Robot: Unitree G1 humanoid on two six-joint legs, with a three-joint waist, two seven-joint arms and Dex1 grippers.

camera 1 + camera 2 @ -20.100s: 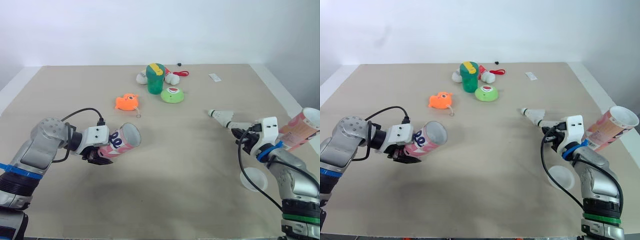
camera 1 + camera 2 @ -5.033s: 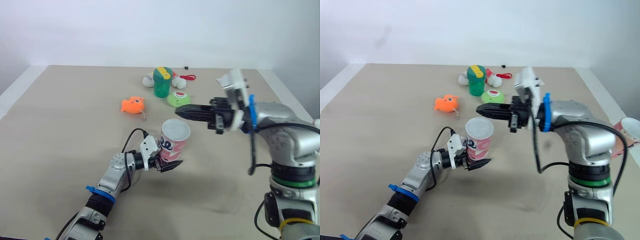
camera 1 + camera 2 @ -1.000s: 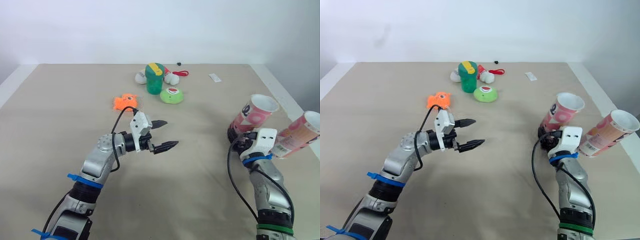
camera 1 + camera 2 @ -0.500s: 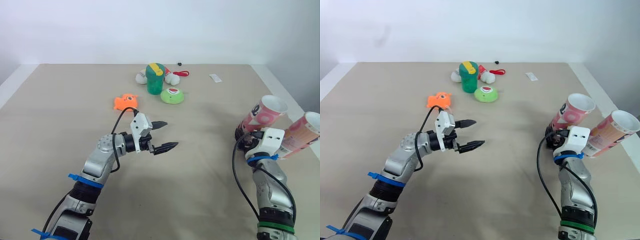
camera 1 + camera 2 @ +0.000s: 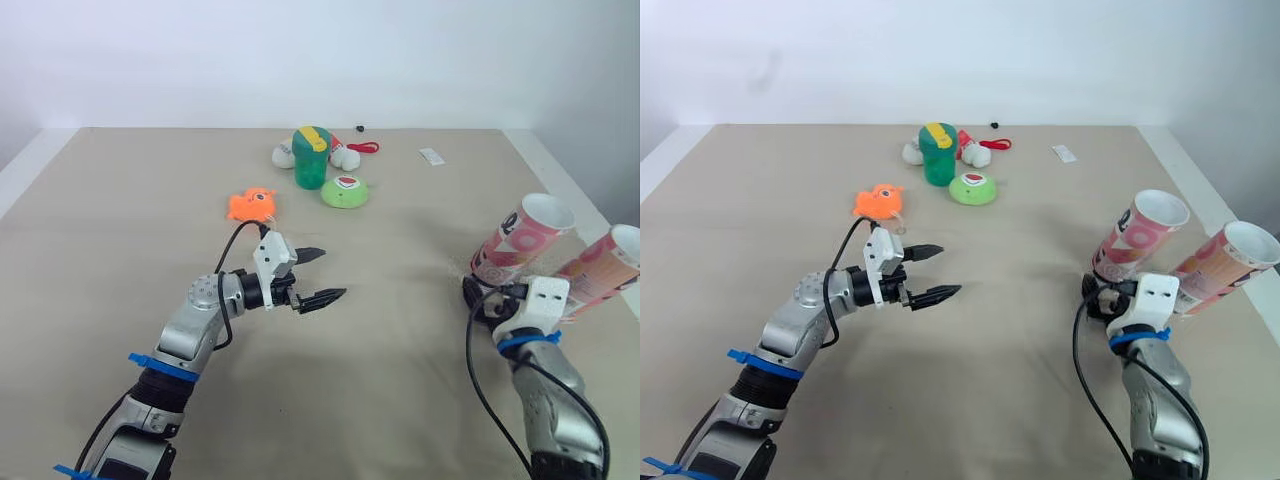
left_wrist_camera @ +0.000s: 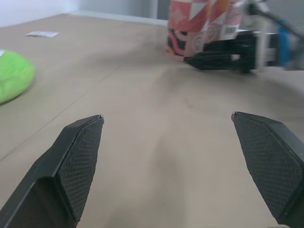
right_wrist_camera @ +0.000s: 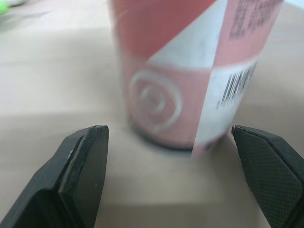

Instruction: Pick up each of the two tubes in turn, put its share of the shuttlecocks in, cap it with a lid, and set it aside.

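The left gripper (image 5: 332, 273) hangs open over the table (image 5: 120, 200) at centre-left of the head view, holding nothing. At the right of the frame a pink tube (image 5: 522, 240) stands on its base, its mouth capped with a white lid. The right gripper (image 7: 168, 129) sits low at the tube's foot, its fingers (image 7: 80, 166) spread wide and clear of the wall, gripping nothing. A second tube (image 5: 605, 270) stands just beside the first at the right edge. A green cup (image 5: 311, 157), a green toy (image 5: 345, 191) and an orange toy (image 5: 252, 205) lie in the upper middle.
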